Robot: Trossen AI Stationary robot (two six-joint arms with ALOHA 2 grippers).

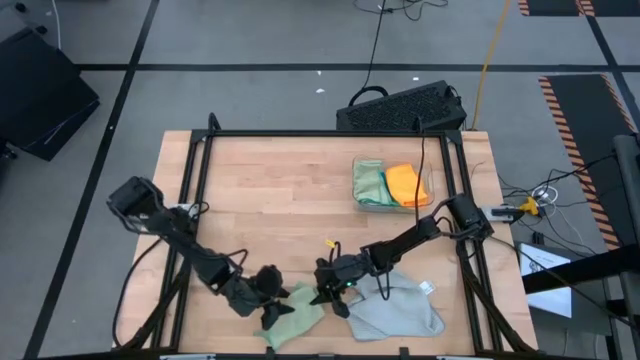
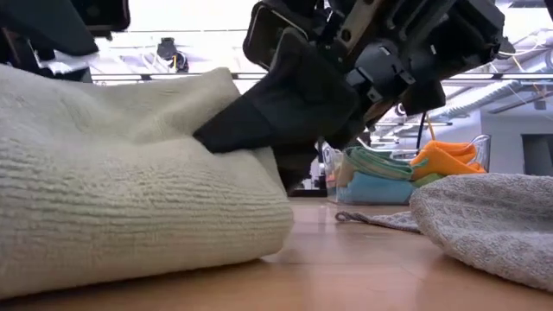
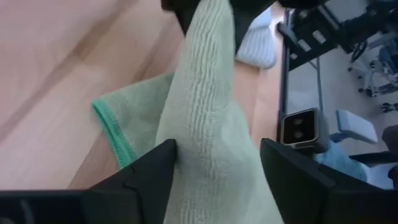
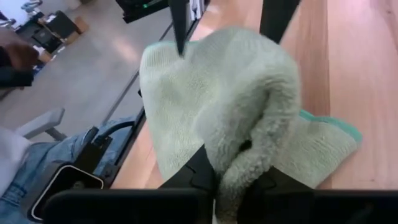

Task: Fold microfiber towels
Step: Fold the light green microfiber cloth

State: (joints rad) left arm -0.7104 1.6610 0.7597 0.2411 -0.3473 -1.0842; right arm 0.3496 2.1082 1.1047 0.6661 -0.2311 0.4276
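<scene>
A pale sage green microfiber towel [image 1: 297, 318] lies bunched near the table's front edge, rising in a ridge between my two grippers. My right gripper [image 4: 239, 169] is shut on one end of that ridge. My left gripper [image 3: 217, 152] is open, with a finger on either side of the ridge's other end. A light grey towel [image 1: 397, 310] lies flat on the table just right of them. Folded green, blue and orange towels sit in a clear tray [image 1: 362, 203] at the back right. My right gripper pinches a thick, doubled-over fold of the sage towel [image 4: 249, 140] between its two fingers. It reaches in from the table's right, slanting slightly down. That end is raised, while the towel's green-hemmed edge [image 4: 339, 127] and lower parts lie on the table. My left gripper's one finger [image 3: 152, 171] stands against the towel's side; I cannot tell whether it touches.
The table's front edge runs close below both grippers. Bare wood stretches across the table's middle and far left [image 1: 270, 190]. A person in jeans sits beyond the front edge [image 4: 37, 180]. A black case with a handle lies behind the table.
</scene>
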